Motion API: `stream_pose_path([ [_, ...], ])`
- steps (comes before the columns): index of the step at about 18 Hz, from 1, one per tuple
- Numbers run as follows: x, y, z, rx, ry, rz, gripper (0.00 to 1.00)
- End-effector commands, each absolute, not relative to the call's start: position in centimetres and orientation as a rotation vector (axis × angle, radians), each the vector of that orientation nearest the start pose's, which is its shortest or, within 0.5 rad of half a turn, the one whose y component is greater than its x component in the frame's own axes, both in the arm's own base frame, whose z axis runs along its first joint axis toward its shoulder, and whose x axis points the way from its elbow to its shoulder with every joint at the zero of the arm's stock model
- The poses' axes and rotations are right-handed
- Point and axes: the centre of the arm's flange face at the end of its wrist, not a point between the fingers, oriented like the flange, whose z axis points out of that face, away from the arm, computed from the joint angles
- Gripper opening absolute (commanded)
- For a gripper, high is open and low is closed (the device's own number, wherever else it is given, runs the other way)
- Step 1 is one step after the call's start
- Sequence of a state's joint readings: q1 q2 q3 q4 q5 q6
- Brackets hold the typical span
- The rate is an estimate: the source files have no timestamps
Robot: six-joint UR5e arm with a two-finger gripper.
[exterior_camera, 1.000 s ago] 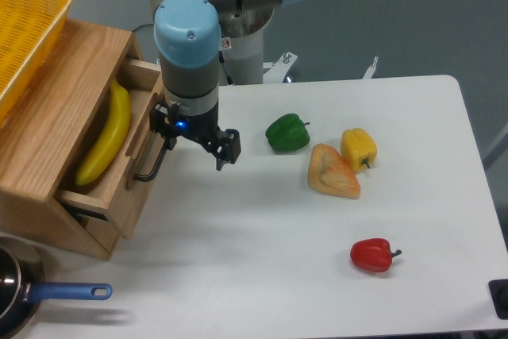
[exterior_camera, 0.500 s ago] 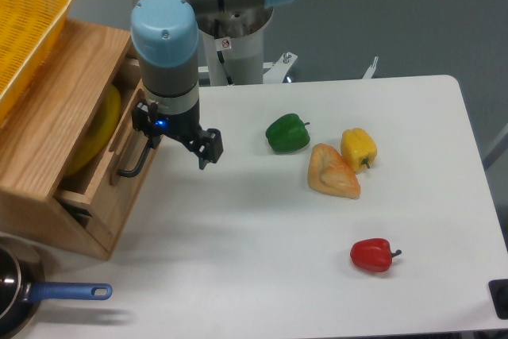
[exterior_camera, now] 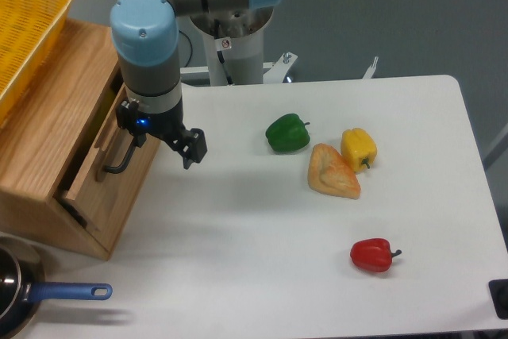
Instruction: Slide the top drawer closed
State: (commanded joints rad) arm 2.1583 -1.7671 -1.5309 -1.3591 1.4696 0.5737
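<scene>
No legible text, brand or number anywhere. Small round red-and-white sticker (exterior_camera: 225, 43) on the robot's white base column, up and to the right of the fingers; its marking too small to read.
</scene>
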Motion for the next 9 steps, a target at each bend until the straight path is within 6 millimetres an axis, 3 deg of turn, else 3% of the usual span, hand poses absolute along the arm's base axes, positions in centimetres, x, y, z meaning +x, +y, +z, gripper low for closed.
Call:
stream_pose_path([
  [9, -18.9, 56.1, 42.6, -3.039, 0.011, -0.081, 1.00],
])
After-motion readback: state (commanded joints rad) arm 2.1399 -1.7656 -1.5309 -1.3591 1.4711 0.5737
